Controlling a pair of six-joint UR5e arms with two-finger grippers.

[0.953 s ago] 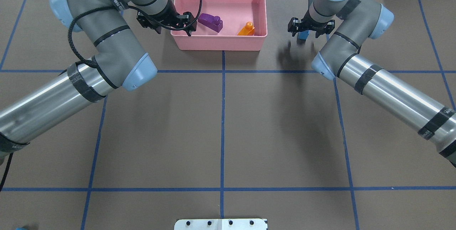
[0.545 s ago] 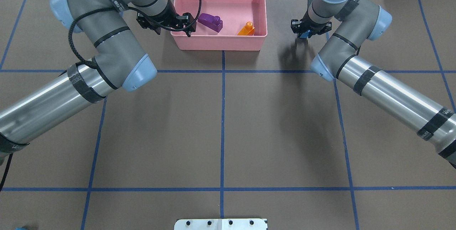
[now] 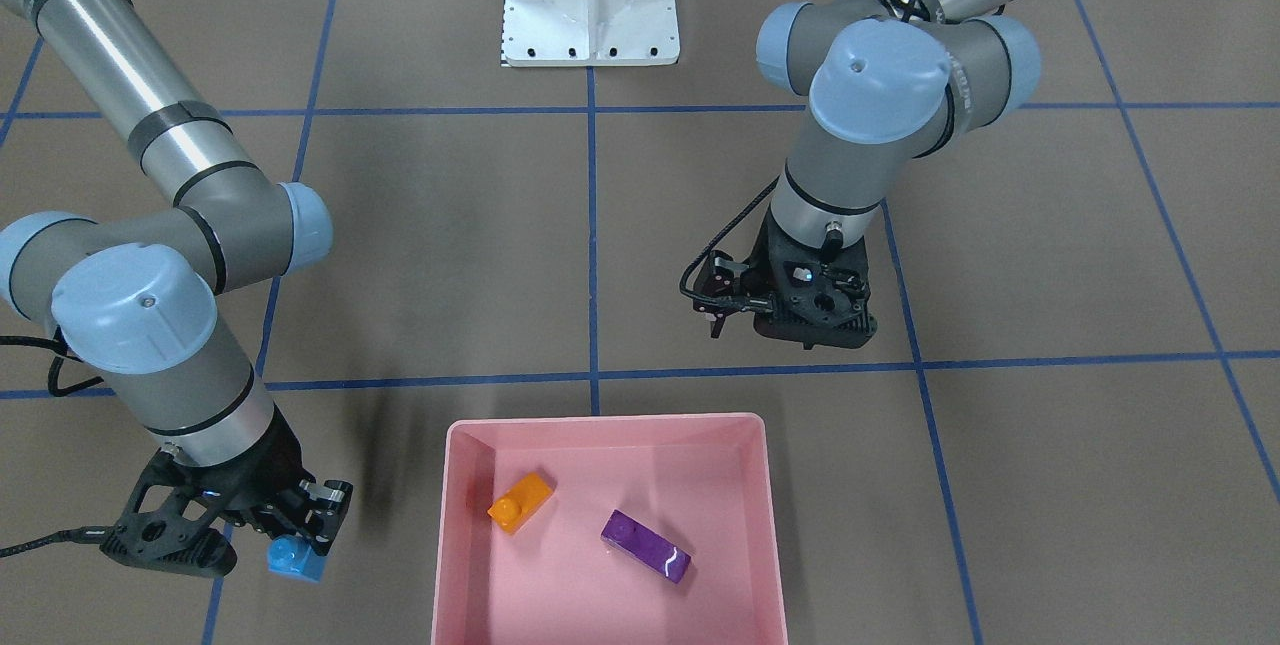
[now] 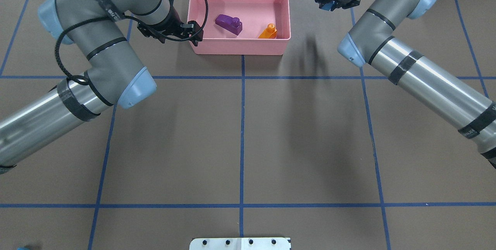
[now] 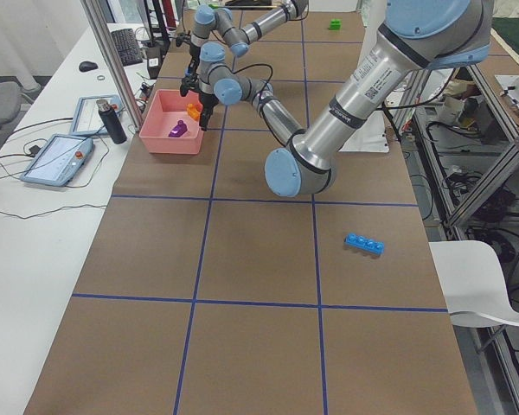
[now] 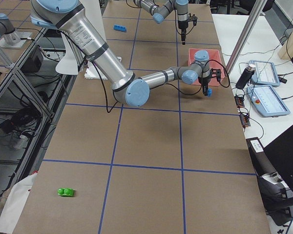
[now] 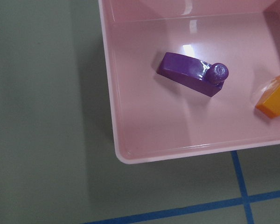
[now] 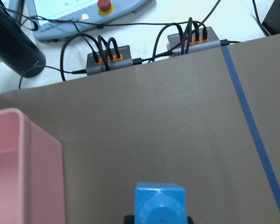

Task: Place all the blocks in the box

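Note:
The pink box stands at the far middle of the table and holds a purple brick and an orange brick. My right gripper is shut on the light-blue brick and holds it above the table to the right of the box; the brick also shows in the right wrist view. My left gripper is open and empty over the box's near left corner. The long blue brick and the green brick lie far off on the table.
The white metal base is at the robot's edge. Beyond the far edge lie cable boxes, a black bottle and tablets. Blue tape lines grid the brown table.
My right gripper shut on the light-blue brick and lifted it, moving toward the far edge. My left gripper barely moved, staying over the box's near left corner.

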